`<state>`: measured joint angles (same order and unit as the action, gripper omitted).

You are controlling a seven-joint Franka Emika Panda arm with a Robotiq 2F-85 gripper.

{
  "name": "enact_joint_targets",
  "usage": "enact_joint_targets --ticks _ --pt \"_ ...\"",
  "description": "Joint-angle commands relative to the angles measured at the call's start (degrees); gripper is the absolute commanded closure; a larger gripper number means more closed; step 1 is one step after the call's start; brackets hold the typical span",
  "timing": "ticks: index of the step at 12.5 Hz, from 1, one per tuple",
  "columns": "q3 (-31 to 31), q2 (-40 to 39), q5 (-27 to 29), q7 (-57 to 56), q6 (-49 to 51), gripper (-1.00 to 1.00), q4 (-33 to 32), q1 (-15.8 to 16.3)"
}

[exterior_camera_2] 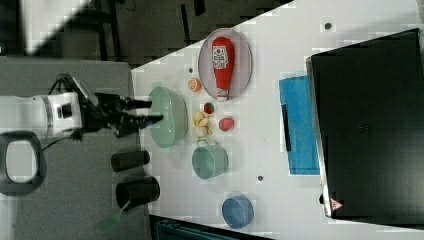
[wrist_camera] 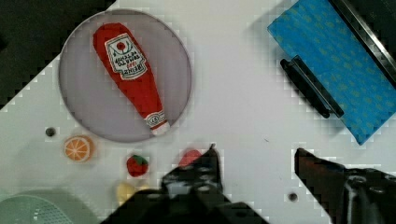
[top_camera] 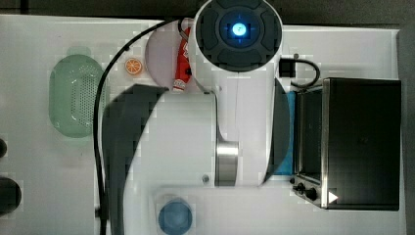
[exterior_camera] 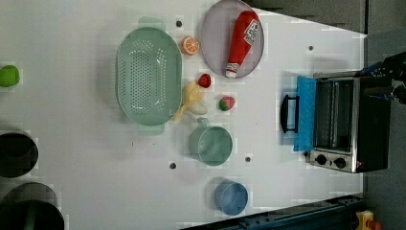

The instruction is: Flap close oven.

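The oven is a black box with a silver front frame, at the top view's right. Its blue door lies dropped open, flat over the table. In the left view the oven shows its open cavity, its blue door and the dark bar handle. In the wrist view the door and handle are apart from my gripper, which is open with only bare table between its fingers. In the right view my gripper hangs high, far from the oven.
A red ketchup bottle lies on a grey plate. Near it are a green colander, an orange slice, small toy foods, a green cup and a blue cup. Black cups stand at the table's edge.
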<state>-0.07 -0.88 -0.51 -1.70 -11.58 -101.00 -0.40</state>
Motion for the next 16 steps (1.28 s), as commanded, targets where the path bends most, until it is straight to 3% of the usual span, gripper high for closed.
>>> enact_joint_targets --ticks 1,3,7,12,16 --pt "-4.26 21.01 0.41 8.98 9.83 -0.58 -12.13 -0.25" --pt "-4.19 20.34 0.40 8.98 9.41 -0.99 -12.35 -0.23" --pt "-3.44 13.71 0.37 7.84 3.91 -1.00 -12.81 -0.01" --pt "-1.92 -0.45 -1.12 -5.33 -9.14 -1.00 -12.66 0.05" --pt "-0.83 -12.03 -14.24 -8.00 -16.62 -1.00 -11.70 0.23"
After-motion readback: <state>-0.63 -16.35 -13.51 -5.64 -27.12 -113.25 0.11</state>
